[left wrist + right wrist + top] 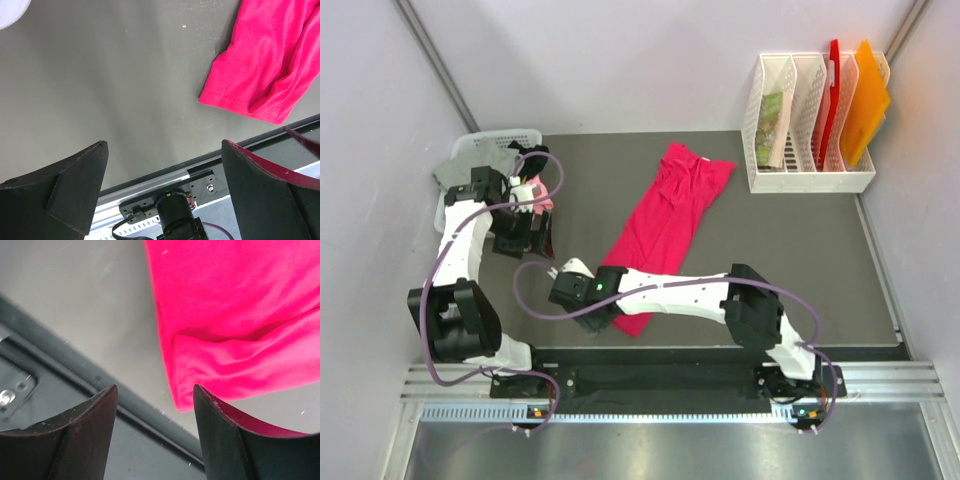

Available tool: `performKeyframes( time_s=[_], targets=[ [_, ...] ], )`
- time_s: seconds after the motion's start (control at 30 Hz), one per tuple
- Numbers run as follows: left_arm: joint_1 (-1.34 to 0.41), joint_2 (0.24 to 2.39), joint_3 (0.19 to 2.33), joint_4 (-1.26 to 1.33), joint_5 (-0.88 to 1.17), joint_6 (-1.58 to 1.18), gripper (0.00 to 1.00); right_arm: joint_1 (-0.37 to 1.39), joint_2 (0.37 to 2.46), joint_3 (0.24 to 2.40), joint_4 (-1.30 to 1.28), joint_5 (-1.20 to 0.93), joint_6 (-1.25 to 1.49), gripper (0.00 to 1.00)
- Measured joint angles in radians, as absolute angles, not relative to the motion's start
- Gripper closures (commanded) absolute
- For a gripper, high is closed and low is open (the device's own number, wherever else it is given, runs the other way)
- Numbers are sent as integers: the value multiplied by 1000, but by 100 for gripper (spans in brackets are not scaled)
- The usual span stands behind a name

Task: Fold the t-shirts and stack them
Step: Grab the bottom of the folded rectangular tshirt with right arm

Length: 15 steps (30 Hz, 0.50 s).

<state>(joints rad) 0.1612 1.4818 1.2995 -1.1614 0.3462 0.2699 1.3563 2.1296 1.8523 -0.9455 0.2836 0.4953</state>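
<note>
Fingers [75,440] of the right end effector [155,390] stand apart, holding nothing, over the near corner of the crimson t-shirt [665,225]. From above, its forearm hides that end. The shirt lies on the tabletop [590,190] as a long strip running near-left to far-right. The left end effector [164,145], wide open, hangs beside the basket [500,140] of other t-shirts [455,172]. A folder rack [810,180] stands far right.

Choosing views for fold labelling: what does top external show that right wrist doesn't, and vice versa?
Top only: the whole red shirt laid out narrow, basket of other shirts, rack, left arm. Right wrist only: the shirt's near corner close up, layers doubled over, framed by the open right jaws. Both: red shirt on the grey table.
</note>
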Motion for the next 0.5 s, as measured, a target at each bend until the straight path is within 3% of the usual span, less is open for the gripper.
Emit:
performKeyframes(
  time_s=[0.5],
  targets=[
    [174, 1541, 1341, -1149, 342, 228, 1, 1304, 2165, 1760, -856, 263, 482, 36]
  ],
)
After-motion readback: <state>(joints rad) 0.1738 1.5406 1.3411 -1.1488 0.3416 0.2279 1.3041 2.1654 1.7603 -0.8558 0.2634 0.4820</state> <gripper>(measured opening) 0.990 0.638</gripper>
